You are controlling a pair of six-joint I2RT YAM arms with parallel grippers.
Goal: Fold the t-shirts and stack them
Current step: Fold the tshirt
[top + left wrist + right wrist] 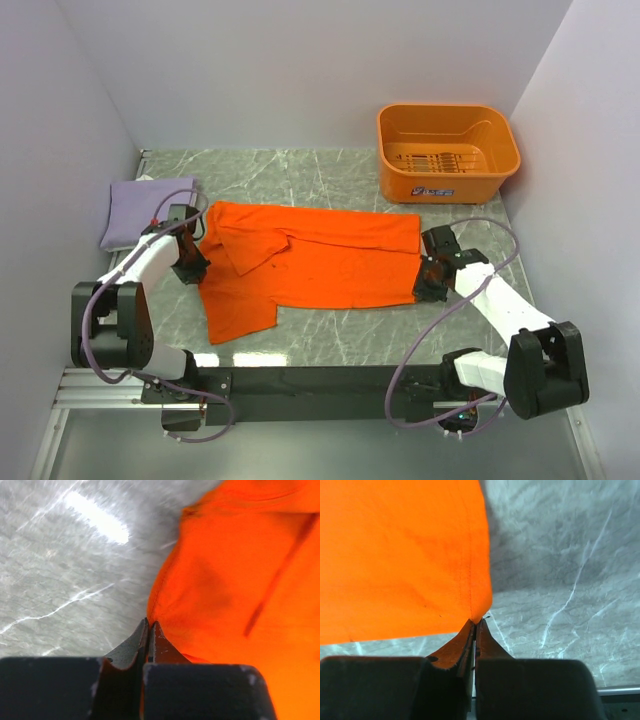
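The bright orange t-shirt [310,265] lies spread across the middle of the marble table, partly folded, one sleeve hanging toward the front left. My left gripper [193,266] is shut on the shirt's left edge [165,605]. My right gripper [428,281] is shut on the shirt's right hem corner [477,607]. The pale lavender t-shirt [143,208] lies folded at the back left, just behind my left arm.
A rigid orange plastic basket [447,152] stands at the back right, apart from the shirts. White walls close in the left, back and right sides. A black rail [300,385] carrying the arm bases runs along the near edge.
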